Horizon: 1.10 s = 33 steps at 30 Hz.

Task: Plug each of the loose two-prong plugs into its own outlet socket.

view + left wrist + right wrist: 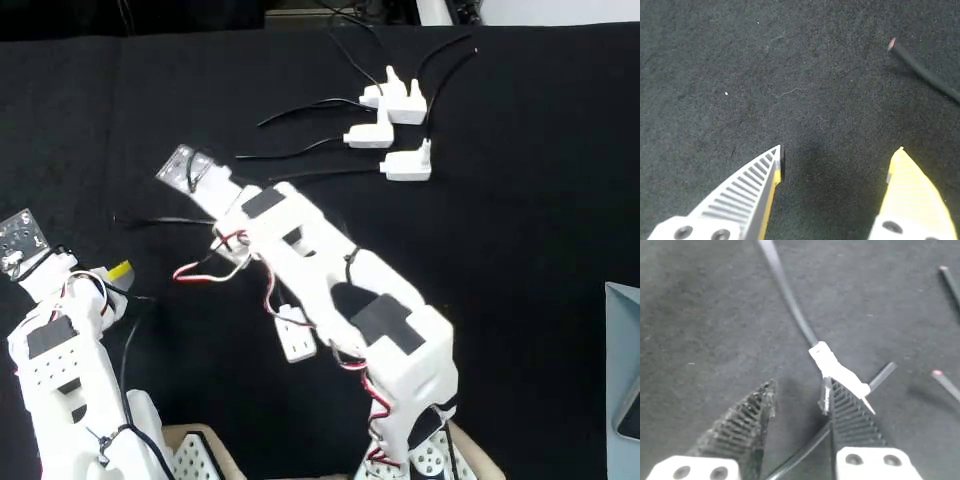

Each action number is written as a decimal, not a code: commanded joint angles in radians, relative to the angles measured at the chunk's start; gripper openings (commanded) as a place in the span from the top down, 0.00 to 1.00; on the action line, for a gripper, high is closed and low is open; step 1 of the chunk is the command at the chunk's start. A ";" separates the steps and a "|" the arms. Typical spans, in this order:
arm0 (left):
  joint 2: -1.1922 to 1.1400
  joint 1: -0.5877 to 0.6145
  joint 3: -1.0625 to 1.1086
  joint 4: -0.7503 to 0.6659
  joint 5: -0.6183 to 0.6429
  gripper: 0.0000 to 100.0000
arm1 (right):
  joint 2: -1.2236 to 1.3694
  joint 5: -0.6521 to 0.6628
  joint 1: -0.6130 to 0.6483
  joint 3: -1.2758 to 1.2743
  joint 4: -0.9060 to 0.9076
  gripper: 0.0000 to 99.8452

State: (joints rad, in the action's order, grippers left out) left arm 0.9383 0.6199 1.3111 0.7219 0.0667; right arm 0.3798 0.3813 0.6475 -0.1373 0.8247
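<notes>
My right gripper (800, 387) is open just above the black cloth. A small white two-prong plug (839, 371) on a black cord lies against one of its dark ribbed fingers (852, 425), not clamped. In the high view, that arm stretches from the bottom centre toward the left middle, and a white outlet strip (295, 335) lies partly under it. Several white plug bodies on black cords (392, 100) (370, 135) (407, 163) lie at the back centre. My left gripper (840, 148) is open over bare cloth at the near left, and its yellow finger (120, 270) also shows from above.
A loose black cord end (897, 47) lies just beyond the left gripper. Other cord ends (940, 375) lie near the right gripper. A grey-blue box (625, 370) stands at the table's right edge. The black cloth (520, 260) covers the table.
</notes>
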 commanded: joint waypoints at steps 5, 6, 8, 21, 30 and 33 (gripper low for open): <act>0.014 -0.010 -0.061 -0.023 -0.005 0.67 | -0.036 0.012 -0.028 0.015 -0.018 0.85; 0.014 -0.010 -0.061 -0.023 -0.005 0.67 | -0.030 0.012 -0.028 0.024 -0.017 0.85; 0.014 -0.010 -0.061 -0.023 -0.005 0.67 | -0.031 0.012 -0.028 0.038 -0.009 0.85; 0.015 -0.010 -0.061 -0.023 -0.005 0.67 | 0.048 0.178 -0.052 0.064 -0.087 0.85; 0.015 -0.010 -0.061 -0.023 -0.005 0.67 | 0.114 0.184 -0.074 0.110 -0.064 0.85; 0.015 -0.010 -0.061 -0.023 -0.005 0.67 | 0.145 0.184 -0.094 0.114 -0.064 0.85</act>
State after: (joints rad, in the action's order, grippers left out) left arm 0.9383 0.6199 1.3111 0.7219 0.0667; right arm 0.5117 0.5577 0.5861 -0.0514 0.7511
